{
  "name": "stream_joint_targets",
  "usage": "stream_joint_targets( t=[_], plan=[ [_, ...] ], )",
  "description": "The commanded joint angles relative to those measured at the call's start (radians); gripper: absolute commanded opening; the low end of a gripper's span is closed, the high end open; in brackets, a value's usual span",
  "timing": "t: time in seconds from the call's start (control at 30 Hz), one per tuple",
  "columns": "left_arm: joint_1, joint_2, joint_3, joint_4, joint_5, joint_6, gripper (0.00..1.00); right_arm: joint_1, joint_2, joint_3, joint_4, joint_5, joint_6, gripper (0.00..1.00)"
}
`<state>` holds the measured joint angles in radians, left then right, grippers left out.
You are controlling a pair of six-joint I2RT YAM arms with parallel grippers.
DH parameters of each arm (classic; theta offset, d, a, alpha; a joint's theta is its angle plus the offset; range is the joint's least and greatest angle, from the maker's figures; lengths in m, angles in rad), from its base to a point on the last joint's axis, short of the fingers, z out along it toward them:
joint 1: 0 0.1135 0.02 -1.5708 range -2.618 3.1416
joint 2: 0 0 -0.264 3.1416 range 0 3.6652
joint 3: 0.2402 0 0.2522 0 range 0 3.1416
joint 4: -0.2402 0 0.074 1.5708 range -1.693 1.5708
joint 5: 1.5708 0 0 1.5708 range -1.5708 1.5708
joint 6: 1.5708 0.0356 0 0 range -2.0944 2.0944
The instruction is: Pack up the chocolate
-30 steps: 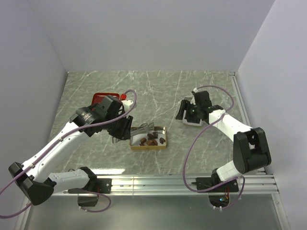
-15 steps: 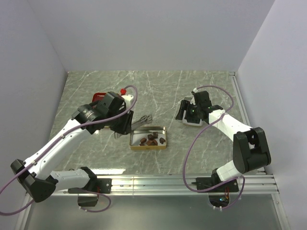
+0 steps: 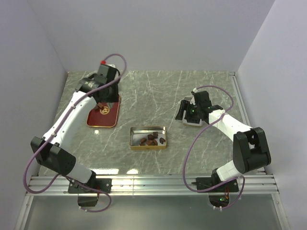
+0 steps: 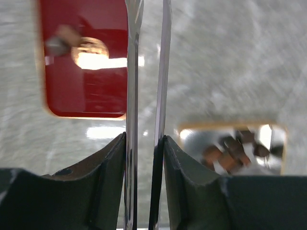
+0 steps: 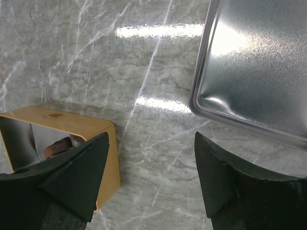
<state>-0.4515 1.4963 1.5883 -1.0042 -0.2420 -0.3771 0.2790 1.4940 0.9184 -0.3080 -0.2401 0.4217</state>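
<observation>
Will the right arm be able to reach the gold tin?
Probably yes: the right gripper is open near the gold tin, with only bare table between them.

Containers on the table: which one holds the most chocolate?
The gold tin at the centre, with several chocolate pieces; the red tray holds about one, the silver tin shows none.

Bright, even light, glare, L-wrist view blurry

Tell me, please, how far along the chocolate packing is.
Done: several chocolates lie in the gold tin. In hand: the left gripper holds metal tongs over the red tray, where a lump seems to lie. Left: moving that; the right gripper, open, sits beside a silver tray.
</observation>
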Motion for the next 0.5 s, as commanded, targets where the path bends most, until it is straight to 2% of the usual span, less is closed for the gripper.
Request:
stream_joint_targets(
  t=[0.0,0.17,0.47],
  plan=[
    [0.068,-0.015,0.070,-0.025,-0.112,-0.043,0.41,0.008,-0.035,0.031,0.007,-0.016,-0.014,0.79],
    [0.143,0.015,0.061,-0.056,-0.134,-0.060,0.41,0.008,-0.026,0.043,0.009,-0.027,-0.012,0.79],
    [0.149,0.024,0.003,-0.085,-0.158,-0.069,0.42,0.008,-0.034,0.031,0.014,-0.031,-0.012,0.79]
  ],
)
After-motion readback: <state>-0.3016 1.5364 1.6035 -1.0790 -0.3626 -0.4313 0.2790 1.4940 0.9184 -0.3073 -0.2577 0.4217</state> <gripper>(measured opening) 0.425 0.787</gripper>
